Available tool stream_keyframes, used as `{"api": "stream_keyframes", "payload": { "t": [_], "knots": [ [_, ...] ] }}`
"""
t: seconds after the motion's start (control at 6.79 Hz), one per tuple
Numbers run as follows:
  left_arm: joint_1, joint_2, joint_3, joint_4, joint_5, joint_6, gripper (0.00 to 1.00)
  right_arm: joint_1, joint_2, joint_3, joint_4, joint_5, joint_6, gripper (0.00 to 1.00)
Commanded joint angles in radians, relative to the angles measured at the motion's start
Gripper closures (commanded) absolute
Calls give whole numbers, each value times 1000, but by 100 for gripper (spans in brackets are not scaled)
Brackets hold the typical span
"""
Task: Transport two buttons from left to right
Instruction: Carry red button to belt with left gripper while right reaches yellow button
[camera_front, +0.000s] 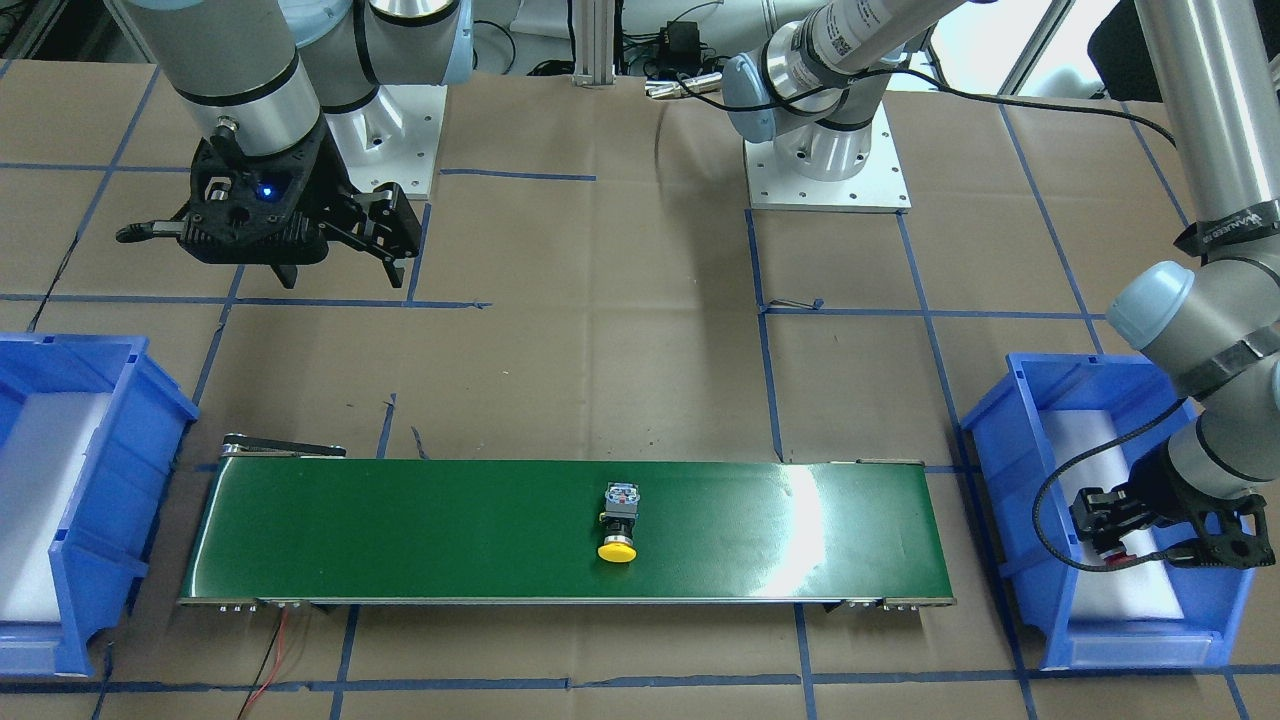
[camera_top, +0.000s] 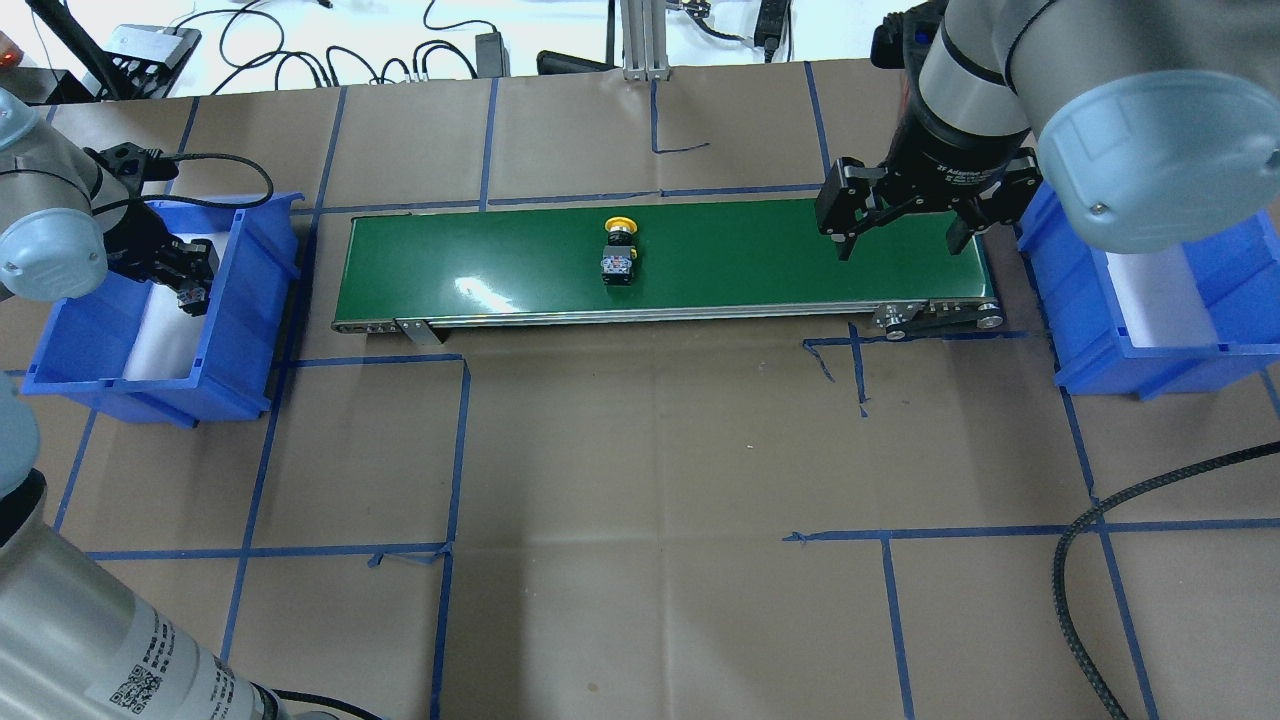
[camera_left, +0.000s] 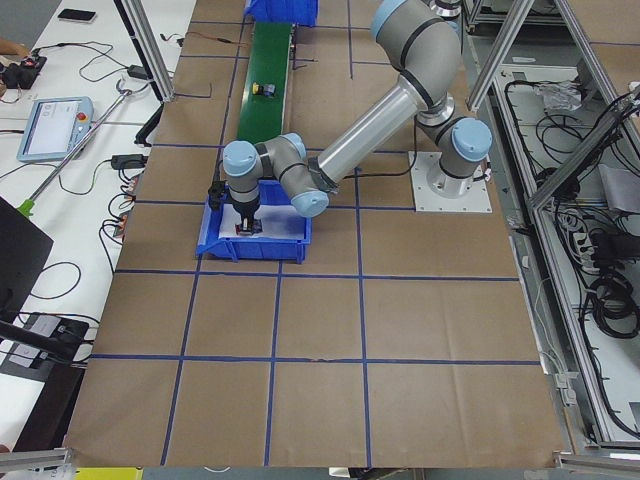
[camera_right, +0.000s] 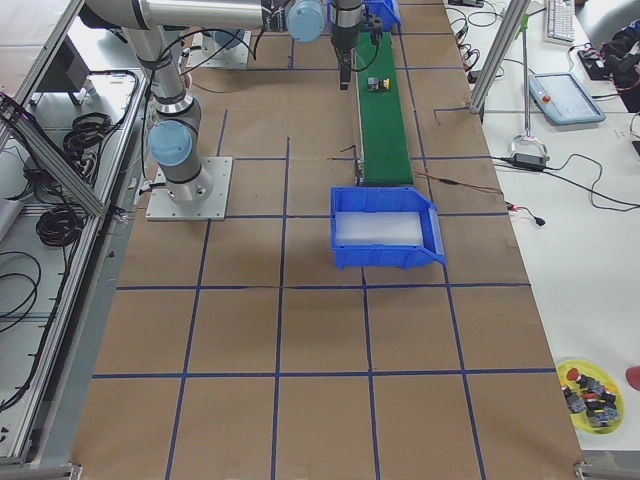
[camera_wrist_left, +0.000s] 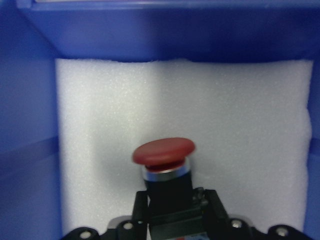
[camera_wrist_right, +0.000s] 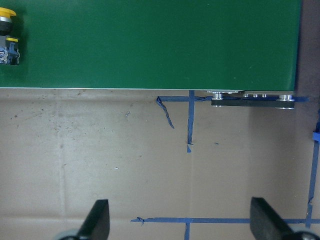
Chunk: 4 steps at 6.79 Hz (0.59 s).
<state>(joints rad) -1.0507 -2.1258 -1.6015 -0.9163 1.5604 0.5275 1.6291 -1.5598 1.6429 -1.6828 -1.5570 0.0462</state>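
The red button (camera_wrist_left: 164, 152) sits between the fingers of my left gripper (camera_wrist_left: 172, 202), which is still closing on its black body just over the white foam in the left blue bin (camera_top: 250, 300). From the front, that gripper (camera_front: 1105, 540) is low inside the bin (camera_front: 1020, 470). The yellow button (camera_top: 618, 250) lies on its side near the middle of the green conveyor belt (camera_top: 750, 260), also visible as the yellow button (camera_front: 620, 520) from the front. My right gripper (camera_top: 903, 240) hangs open and empty, high near the belt's right end, well apart from the yellow button (camera_wrist_right: 7, 35).
The right blue bin (camera_top: 1080, 330), lined with white foam, stands past the belt's right end. Brown paper with blue tape lines covers the table. A black cable (camera_top: 1100, 560) loops at the near right, and the belt's drive bracket (camera_wrist_right: 250, 100) sticks out at its right end.
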Motion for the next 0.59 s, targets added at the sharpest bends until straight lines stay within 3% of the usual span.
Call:
{"api": "stream_keyframes", "payload": {
  "t": [0.0,0.44],
  "knots": [
    [-2,26,27,-38,0,-1,92,0,0,0,0,2,1,0],
    [-3,104,208,-359,0,3,92,0,1,0,0,2,1,0]
  ]
}}
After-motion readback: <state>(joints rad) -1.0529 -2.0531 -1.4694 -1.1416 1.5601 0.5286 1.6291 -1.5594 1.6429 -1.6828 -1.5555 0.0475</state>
